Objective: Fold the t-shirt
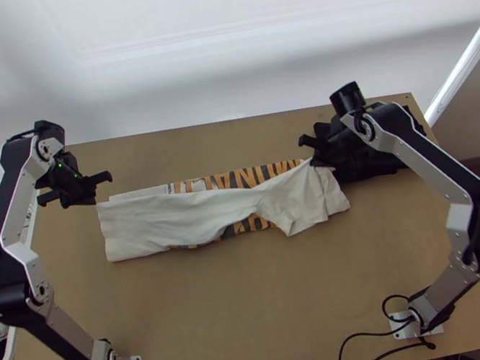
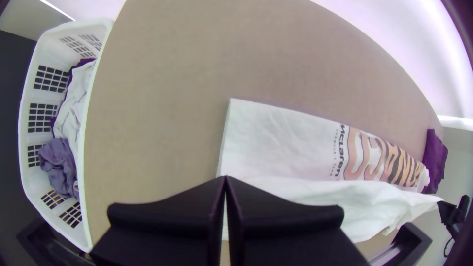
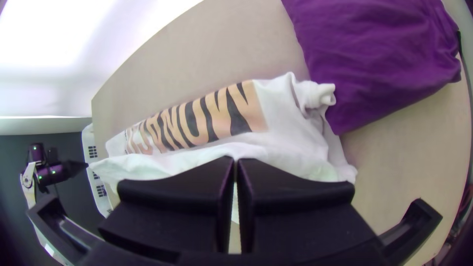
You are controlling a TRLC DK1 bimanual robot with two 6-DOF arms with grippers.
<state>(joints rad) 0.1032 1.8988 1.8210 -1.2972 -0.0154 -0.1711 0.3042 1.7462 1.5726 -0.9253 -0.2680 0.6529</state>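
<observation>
t-shirt [image 1: 152, 224] in a long strip mid-frame, lengthwise fold partly done. left gripper [image 1: 94, 201] pinching cloth centre-left, right gripper [image 1: 314, 162] pinching cloth centre-right. laying flat, end folds likely left.

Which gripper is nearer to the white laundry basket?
Left. The left gripper holds the t-shirt by its end on the basket's side of the table; the right gripper holds it near the opposite end, much farther from the basket.
</observation>
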